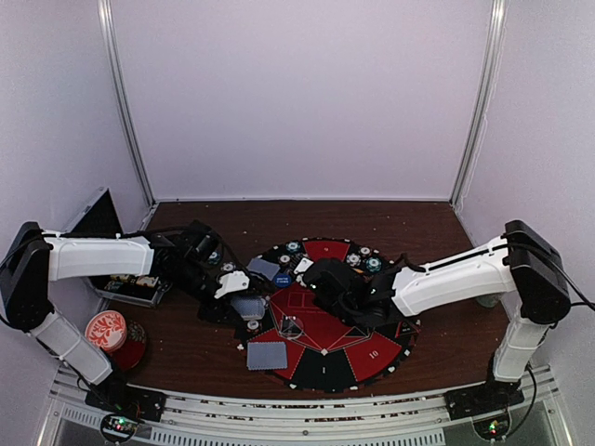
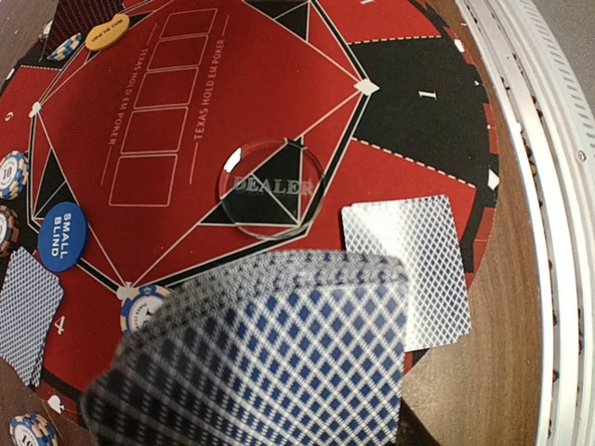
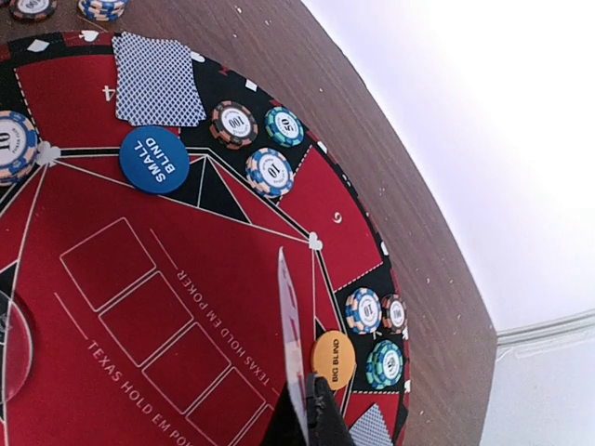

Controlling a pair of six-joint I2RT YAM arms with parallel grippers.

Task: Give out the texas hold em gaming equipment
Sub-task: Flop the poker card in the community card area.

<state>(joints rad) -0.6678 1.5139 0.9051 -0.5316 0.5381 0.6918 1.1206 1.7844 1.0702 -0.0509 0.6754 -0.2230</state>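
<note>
Left arm: yours reaches in low from the left edge, left gripper tipped over the mat's left rim.
Left fingers: clasping a fanned deck, which hangs tilted above the mat.
Right arm: stretched from the right edge to mid-mat.
Right gripper: pinching one card, edge-on and upright.
Laid out: chips along the far rim, blue disc, orange disc, a flat card toward the near edge.

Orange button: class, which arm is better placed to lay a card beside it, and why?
Right, probably. The right gripper holds one card edge-on beside the orange button; the left gripper holds a stack of cards farther away.
</note>
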